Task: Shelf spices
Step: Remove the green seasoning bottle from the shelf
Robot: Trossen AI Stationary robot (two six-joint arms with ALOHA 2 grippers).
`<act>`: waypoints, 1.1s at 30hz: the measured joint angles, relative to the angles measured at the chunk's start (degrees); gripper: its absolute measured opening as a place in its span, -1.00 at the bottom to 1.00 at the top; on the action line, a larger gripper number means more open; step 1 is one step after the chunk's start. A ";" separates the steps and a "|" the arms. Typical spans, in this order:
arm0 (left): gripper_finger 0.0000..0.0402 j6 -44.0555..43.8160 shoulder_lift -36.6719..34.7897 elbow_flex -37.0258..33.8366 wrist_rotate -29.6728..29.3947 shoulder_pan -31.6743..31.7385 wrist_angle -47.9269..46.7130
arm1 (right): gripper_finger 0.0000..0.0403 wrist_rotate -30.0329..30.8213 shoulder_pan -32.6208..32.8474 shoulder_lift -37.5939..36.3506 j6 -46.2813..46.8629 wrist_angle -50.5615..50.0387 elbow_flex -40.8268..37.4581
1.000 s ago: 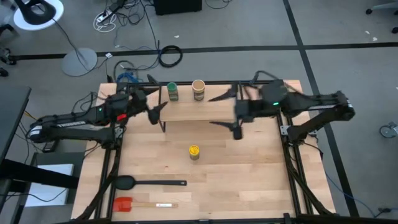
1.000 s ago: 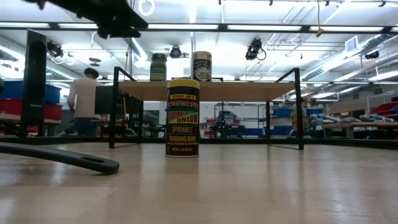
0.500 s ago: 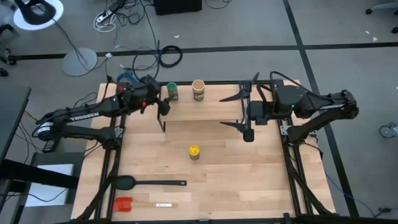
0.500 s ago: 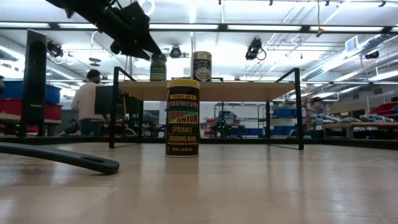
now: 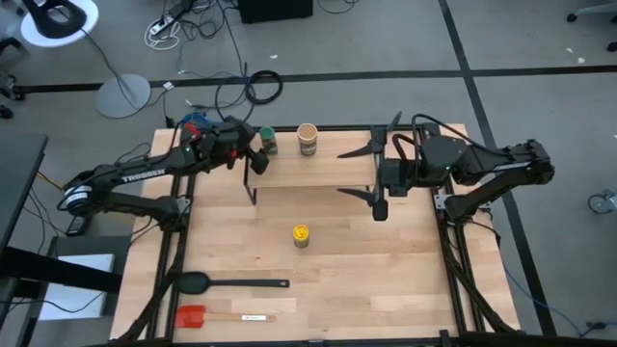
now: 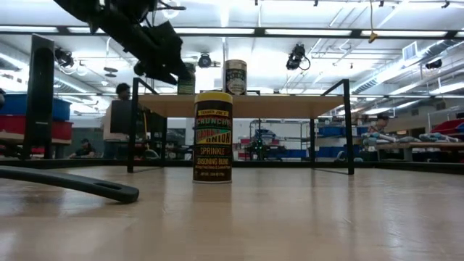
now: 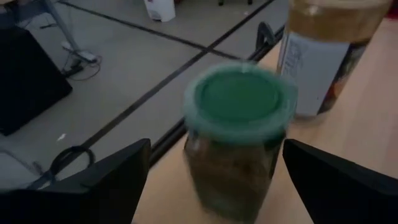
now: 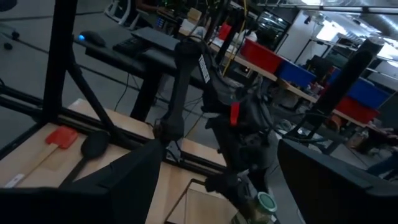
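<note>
The shelf (image 5: 328, 166) stands at the table's far side. On it stand the green-lidded jar (image 5: 267, 141) and the tan-topped jar (image 5: 308, 138). The yellow-lidded jar (image 5: 302, 234) stands upright on the tabletop at mid-table. My left gripper (image 5: 257, 154) is open at the green jar's left side. In the left wrist view its fingers stand on either side of the green jar (image 7: 239, 134), apart from it. My right gripper (image 5: 359, 172) hovers open over the shelf's right end.
A black spoon (image 5: 227, 282) and a red spatula (image 5: 207, 316) lie near the table's near-left corner. The shelf's black legs (image 6: 133, 127) rise behind the yellow jar (image 6: 212, 136). People stand in the room beyond the table.
My left gripper has moved toward the table's far edge and down, closing on the green jar until its fingers flank it. My right gripper has drawn back toward the table's right edge, away from the tan jar. The jars have stayed in place.
</note>
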 joint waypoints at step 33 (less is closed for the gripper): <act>-0.02 -1.77 3.08 -0.04 8.75 -0.34 10.77 | 0.58 3.26 -0.22 0.02 -0.02 -0.56 0.00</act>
